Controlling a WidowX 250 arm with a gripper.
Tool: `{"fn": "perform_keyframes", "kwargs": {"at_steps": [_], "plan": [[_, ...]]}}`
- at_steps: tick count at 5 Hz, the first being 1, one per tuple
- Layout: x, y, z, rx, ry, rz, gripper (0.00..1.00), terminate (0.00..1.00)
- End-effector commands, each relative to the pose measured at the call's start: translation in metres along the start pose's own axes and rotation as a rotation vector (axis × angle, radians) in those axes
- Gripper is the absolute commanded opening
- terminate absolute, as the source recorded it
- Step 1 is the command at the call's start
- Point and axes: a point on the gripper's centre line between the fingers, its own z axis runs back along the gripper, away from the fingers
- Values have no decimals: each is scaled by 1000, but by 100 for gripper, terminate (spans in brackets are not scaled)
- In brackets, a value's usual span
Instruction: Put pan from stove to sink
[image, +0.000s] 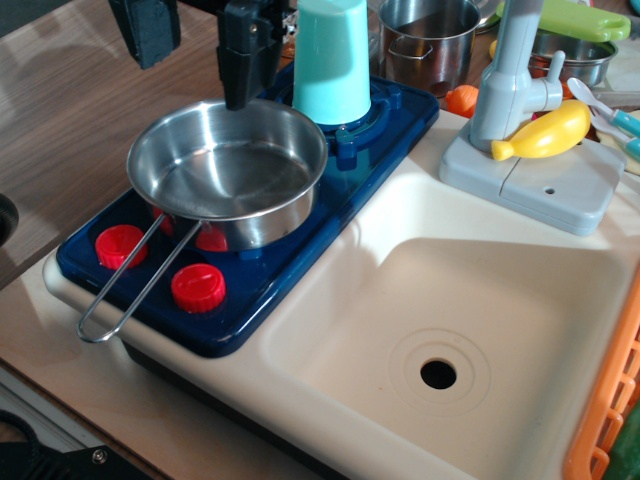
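The shiny steel pan (228, 172) sits on the front burner of the dark blue stove (290, 262), and its wire loop handle (125, 295) points to the front left. My gripper (195, 50) hangs open and empty above the pan's far left rim. One dark finger (243, 62) is just over the rim; the other finger (148, 28) is further left over the wooden table. The cream-white sink (520, 300) with its round drain hole lies to the right of the stove.
A light blue cup (332, 62) stands upside down on the rear burner, right of my gripper. A taller steel pot (430, 40) is behind it. A grey faucet (510, 70) with a yellow toy banana (545, 132) stands behind the sink. An orange basket (610, 400) is at the right edge.
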Motion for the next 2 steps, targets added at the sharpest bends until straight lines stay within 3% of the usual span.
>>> {"fn": "perform_keyframes", "kwargs": {"at_steps": [1, 2], "plan": [[-11, 19, -1, 1, -48, 24, 100, 0], [-13, 27, -18, -34, -73, 42, 100, 0]]}}
